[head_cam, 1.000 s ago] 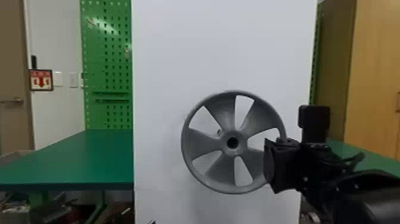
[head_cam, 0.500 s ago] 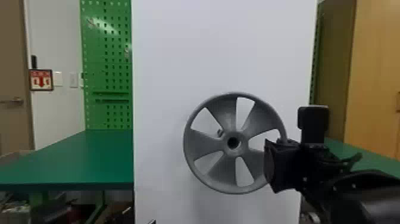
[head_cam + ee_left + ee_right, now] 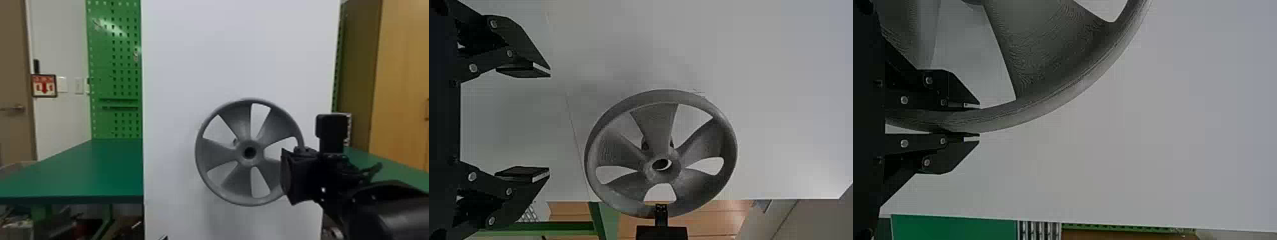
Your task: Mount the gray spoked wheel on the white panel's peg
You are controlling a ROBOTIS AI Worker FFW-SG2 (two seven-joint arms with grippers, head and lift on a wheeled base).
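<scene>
In the head view my right gripper (image 3: 292,172) holds the gray spoked wheel (image 3: 226,151) by its right rim, in front of the white panel (image 3: 236,57). The wheel's face is toward the camera; a small part of the peg (image 3: 235,141) shows between spokes, up and left of the hub. In the right wrist view my right gripper (image 3: 975,121) is shut on the rim of the wheel (image 3: 1053,102). My left gripper (image 3: 549,124) stands open and empty in the left wrist view, apart from the wheel (image 3: 619,147).
A green table (image 3: 73,169) runs behind the panel on both sides. Behind it at the left stands a green pegboard (image 3: 116,79); a wooden cabinet (image 3: 402,79) is at the right. Assorted items lie under the table at the left.
Held in my right gripper, the wheel has hardly shifted in the head view. My right gripper has hardly moved.
</scene>
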